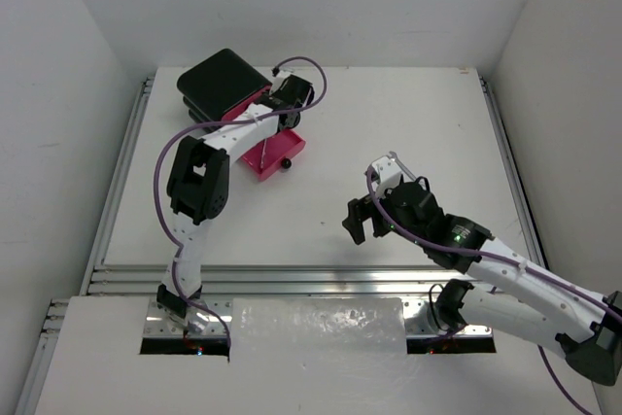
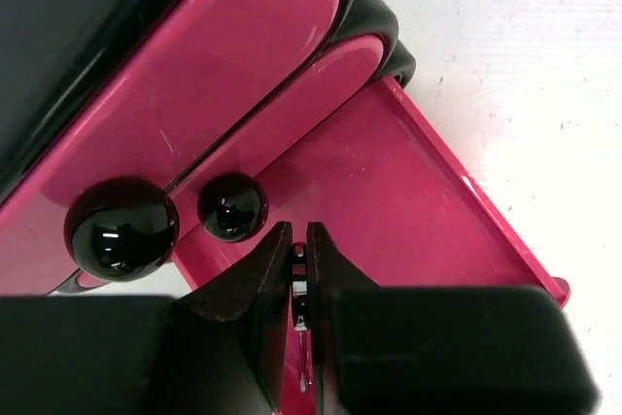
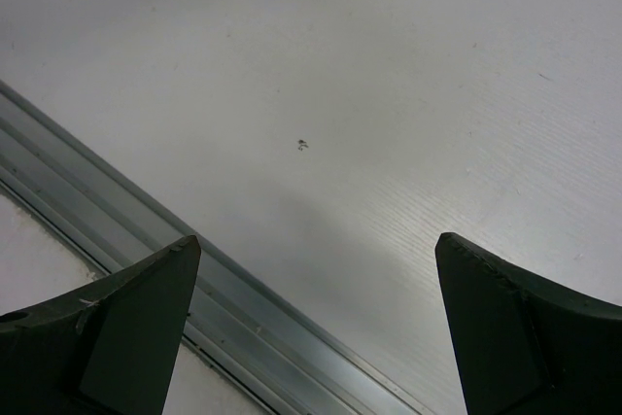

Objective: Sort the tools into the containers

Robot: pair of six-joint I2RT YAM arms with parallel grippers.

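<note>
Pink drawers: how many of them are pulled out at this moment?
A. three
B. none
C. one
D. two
C: only the bottom drawer is pulled out, while the top drawer and the middle drawer sit closed in the black box.

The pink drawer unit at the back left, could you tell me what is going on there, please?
The left gripper is pinching a thin silver tool, probably a screwdriver, over the open bottom drawer of the black box. The two drawers above are shut. The right gripper is open and holds nothing, above bare table near the front rail.
</note>
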